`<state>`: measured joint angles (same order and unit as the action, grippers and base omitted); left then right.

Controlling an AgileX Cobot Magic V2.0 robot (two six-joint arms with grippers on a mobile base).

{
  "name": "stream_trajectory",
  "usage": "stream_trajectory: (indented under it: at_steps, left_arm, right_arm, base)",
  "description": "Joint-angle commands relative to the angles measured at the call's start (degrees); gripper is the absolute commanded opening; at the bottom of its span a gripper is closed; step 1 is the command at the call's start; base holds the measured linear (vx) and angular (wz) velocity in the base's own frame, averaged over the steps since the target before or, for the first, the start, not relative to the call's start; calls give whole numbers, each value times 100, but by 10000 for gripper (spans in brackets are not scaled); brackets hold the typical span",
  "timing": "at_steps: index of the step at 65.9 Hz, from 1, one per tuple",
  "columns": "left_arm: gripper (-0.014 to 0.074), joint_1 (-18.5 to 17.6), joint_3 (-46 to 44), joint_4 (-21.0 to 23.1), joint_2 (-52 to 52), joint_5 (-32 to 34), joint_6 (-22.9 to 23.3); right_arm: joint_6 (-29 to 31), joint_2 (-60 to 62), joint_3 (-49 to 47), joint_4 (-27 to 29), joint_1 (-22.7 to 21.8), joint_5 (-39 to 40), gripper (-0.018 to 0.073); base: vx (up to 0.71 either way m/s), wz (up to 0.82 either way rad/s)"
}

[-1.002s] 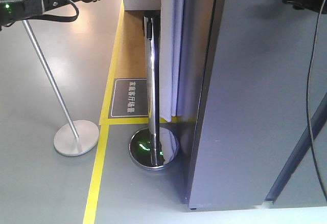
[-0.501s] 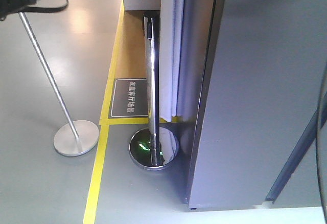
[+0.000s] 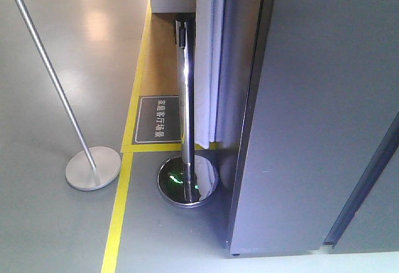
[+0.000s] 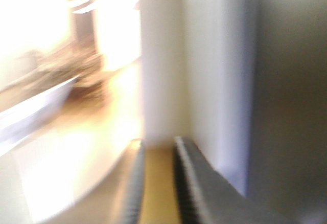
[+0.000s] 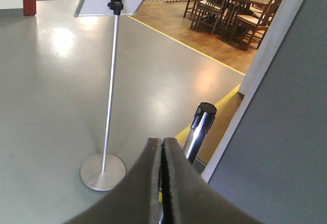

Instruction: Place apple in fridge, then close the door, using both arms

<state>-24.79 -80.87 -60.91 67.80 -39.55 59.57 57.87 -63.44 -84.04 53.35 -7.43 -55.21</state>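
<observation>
Beside the dark grey fridge (image 3: 312, 117), no apple is seen (presumably already shelved). The right hand (image 5: 162, 183) is pressed closed and empty; the left hand (image 4: 156, 183), blurred, is narrowly parted.

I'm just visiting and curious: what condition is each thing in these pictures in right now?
Fridge: door side closed from the front view, only grey outside showing.
Left gripper: blurred, fingers slightly apart, holding nothing.
Right gripper: shut, empty.
Sign stand: upright on its round base.
Chrome post: upright.
Apple: not in view.
</observation>
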Motion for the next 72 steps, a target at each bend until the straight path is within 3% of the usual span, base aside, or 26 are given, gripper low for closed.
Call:
stream_trajectory:
  at_steps: [1,9,18,34,50,58,72]
  left_arm:
    - [-9,-29,-134,1096,-402,-742,-1472]
    - [-8,-29,-134,2150,-760,-921,-2500]
    - [-8,-29,113,2962,-1187,-799,-2983]
    - [-8,-29,2170,3449,-2470,-729,-3031]
    - [-8,-29,4397,4311,-3921,64,-3012]
    - [-8,-29,4814,4591,-4316,263,-3012]
    - [-8,-29,4881,4591,-4420,336,-3029]
  right_arm:
    - [3,515,552,196,-9,427,-6]
    - [45,1187,1686,202,-9,873,-6]
    - [45,1880,2791,194,-9,1168,-6]
    - [45,2919,4316,175,-9,1343,-6]
    - [45,3368,5003,175,-9,1337,-6]
    - [45,3380,5003,181,-9,1248,-6]
    - [45,3380,5003,181,-9,1082,-6]
  base:
    - [0,0]
    - [0,0]
    - [0,0]
    - [0,0]
    - [0,0]
    - [0,0]
    - [0,0]
